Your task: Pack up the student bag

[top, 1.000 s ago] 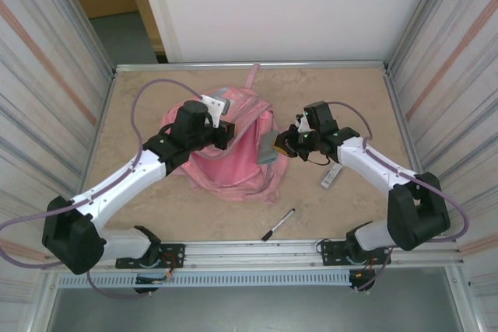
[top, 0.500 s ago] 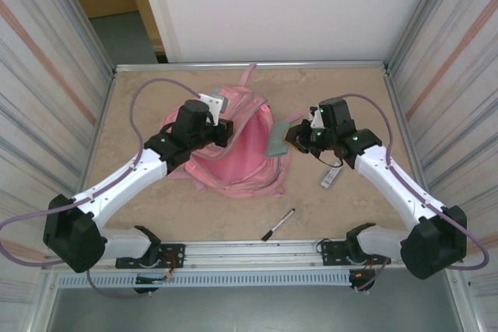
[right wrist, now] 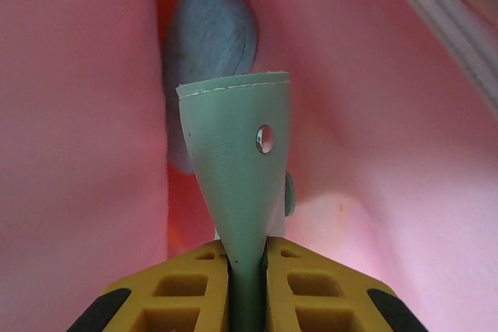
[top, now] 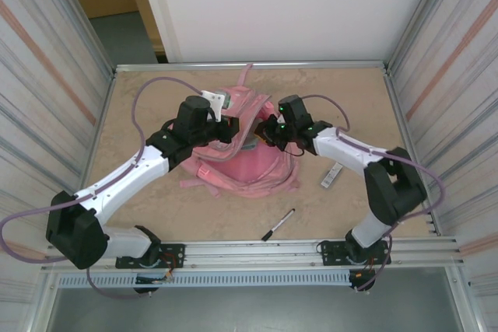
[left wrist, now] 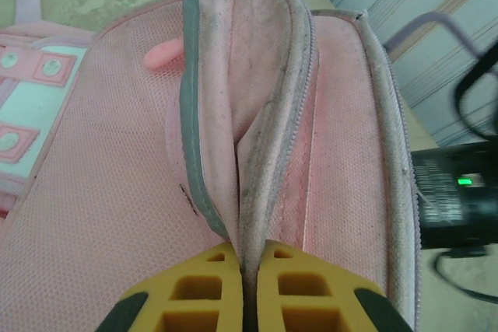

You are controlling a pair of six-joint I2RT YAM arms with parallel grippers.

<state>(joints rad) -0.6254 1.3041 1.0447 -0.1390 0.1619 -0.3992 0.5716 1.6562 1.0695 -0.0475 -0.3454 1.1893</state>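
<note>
1. The student bag lies on the table at centre, slightly toward the far edge, between the two arms. It is pink fabric, and a strap reaches toward the far edge.
2. The left gripper meets the bag from the left. Its jaws are closed on the rim of the bag's opening, with a fold of pink fabric and grey trim pinched between the yellow pads. The zip edge runs away from the jaws toward the far side.
3. The right gripper reaches into the bag from the right. Its jaws stand narrow, clamped on a pale green flat item with a small round hole. This item sits inside the pink interior, and a grey-blue object lies beyond it.
4. The table surface is a beige stone pattern. A pen lies toward the near edge, right of centre, apart from the bag. A small pale bar-shaped item lies right of the bag, beside the right arm.
5. An aluminium rail runs along the near edge.
6. Ribbed panels enclose the left and right sides. A white wall closes the far side, and there is a gap at far left.
</note>
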